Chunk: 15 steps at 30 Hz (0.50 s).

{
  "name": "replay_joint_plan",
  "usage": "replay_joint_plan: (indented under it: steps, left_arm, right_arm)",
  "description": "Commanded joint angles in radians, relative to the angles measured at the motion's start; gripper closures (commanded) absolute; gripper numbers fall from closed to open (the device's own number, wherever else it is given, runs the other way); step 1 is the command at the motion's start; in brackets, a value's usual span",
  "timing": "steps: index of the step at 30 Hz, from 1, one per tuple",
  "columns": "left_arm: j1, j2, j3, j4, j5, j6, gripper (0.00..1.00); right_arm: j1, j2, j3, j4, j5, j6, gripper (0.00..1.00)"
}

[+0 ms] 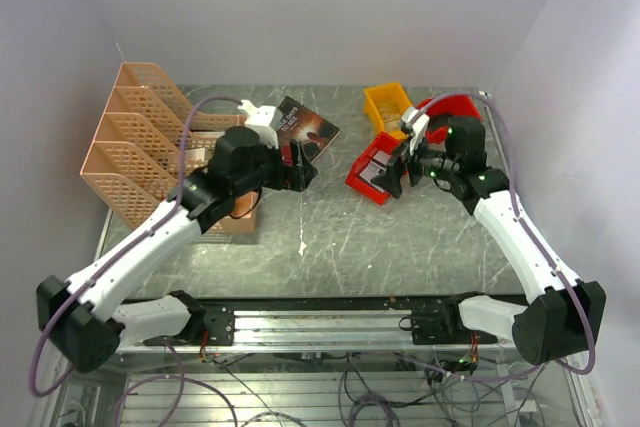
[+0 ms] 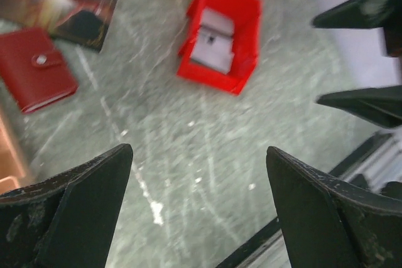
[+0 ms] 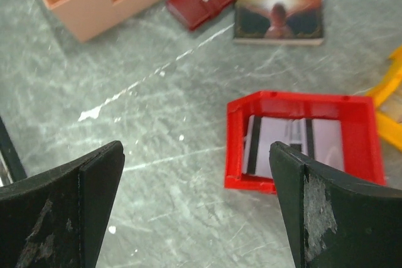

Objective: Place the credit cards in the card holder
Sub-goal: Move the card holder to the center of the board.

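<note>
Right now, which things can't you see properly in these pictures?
- Card holder: snapped shut, inside hidden; the left arm covers it in the top view.
- Cards in the red bin: overlapping in the right wrist view, so no count.
- Book title: cut by the top edge in the right wrist view, blurred in the left wrist view.

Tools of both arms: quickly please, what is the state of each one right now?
Left tool: open, holding nothing.
Right tool: open, holding nothing.
</note>
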Motion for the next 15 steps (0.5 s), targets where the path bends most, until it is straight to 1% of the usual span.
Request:
replay_joint_plan:
  steps: [1,3,5,7,10,12,15]
  left_arm:
    - [0.005,0.116,0.066,-0.109,-0.095,0.099,0.02]
    - [0.004,0.180,0.095,-0.139,-0.142,0.117,0.02]
    - [0.006,0.242,0.113,-0.140,-0.170,0.126,0.02]
    - [0.007,0.288,0.120,-0.110,-0.181,0.131,0.01]
    - [0.029,0.380,0.153,-0.084,-0.174,0.142,0.01]
    - [0.049,0.449,0.201,-0.107,-0.192,0.160,0.02]
    - [0.088,0.557,0.297,-0.163,-0.176,0.203,0.06]
  right_arm:
    - [-0.024,-0.008,-0.127,0.117,-0.164,-0.098,0.00]
    - [-0.038,0.007,-0.144,0.129,-0.198,-0.097,0.00]
    - [-0.054,0.033,-0.117,0.092,-0.215,-0.118,0.00]
    - [-0.059,0.050,-0.095,0.051,-0.209,-0.140,0.00]
    - [-0.068,0.049,-0.121,0.065,-0.210,-0.126,0.00]
    - [-0.070,0.040,-0.147,0.076,-0.201,-0.123,0.00]
    - [-0.073,0.035,-0.154,0.075,-0.182,-0.119,0.00]
